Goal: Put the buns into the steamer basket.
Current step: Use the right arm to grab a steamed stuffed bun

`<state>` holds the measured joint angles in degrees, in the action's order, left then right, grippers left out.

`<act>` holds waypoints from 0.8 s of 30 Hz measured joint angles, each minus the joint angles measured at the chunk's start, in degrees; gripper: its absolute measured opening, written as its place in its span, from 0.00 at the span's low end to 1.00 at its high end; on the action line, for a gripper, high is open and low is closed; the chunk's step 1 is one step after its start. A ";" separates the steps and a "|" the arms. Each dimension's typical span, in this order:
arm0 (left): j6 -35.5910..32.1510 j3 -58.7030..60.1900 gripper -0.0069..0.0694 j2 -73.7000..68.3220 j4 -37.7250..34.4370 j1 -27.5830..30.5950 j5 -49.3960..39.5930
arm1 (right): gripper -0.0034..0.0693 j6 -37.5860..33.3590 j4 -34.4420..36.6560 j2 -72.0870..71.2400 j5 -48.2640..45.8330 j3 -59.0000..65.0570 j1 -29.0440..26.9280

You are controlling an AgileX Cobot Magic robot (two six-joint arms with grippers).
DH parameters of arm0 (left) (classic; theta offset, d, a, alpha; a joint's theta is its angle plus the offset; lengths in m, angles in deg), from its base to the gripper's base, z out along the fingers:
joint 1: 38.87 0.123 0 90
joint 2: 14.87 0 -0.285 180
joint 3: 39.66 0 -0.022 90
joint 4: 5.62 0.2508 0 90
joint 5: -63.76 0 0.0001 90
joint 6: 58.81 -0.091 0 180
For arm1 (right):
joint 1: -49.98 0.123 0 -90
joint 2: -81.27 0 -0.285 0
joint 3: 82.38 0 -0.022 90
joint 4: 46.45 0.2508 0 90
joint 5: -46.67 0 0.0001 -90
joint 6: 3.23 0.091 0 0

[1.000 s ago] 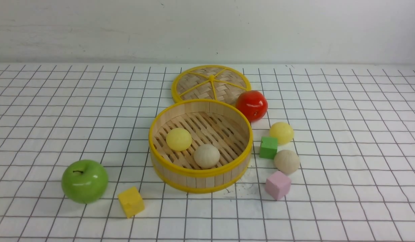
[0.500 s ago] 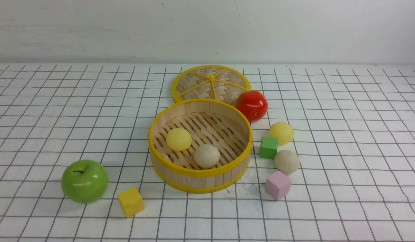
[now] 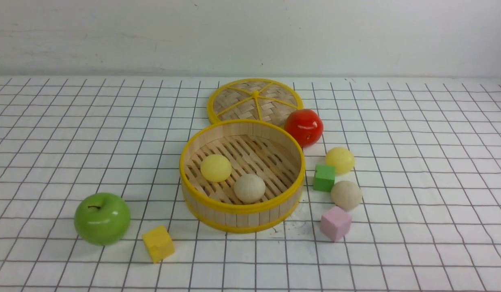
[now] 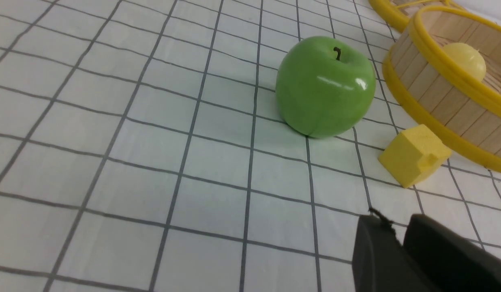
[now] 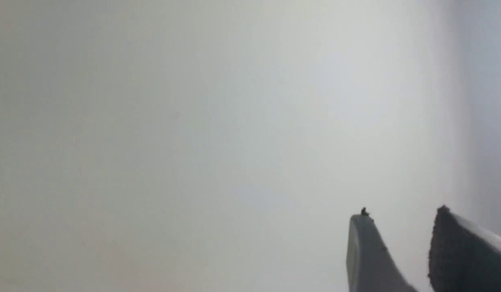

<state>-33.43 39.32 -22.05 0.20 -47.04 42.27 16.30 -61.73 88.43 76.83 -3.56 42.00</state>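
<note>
L gripper (image 4: 400, 227) jaws showed a narrow gap, nothing visibly held; tips dark, so exact gap unclear. R gripper (image 5: 400, 213) jaws stood apart, unloaded. Steamer basket (image 3: 242, 209) held 1 yellow bun (image 3: 216, 168) + 1 beige bun (image 3: 249, 188); other yellow bun (image 3: 340, 160) & other beige bun (image 3: 346, 195) sat outside, near green cube (image 3: 324, 178).

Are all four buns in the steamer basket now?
No, a yellow bun and a beige bun sit outside the steamer basket, on its right.
</note>
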 joint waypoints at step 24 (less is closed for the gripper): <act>0.00 0.00 0.26 0.00 0.00 0.00 -0.05 | 0.38 17.33 -0.81 41.23 -31.07 -29.37 2.24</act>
<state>-33.43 39.32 -22.05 0.20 -47.04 42.22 33.63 -62.54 129.65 45.76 -32.94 44.24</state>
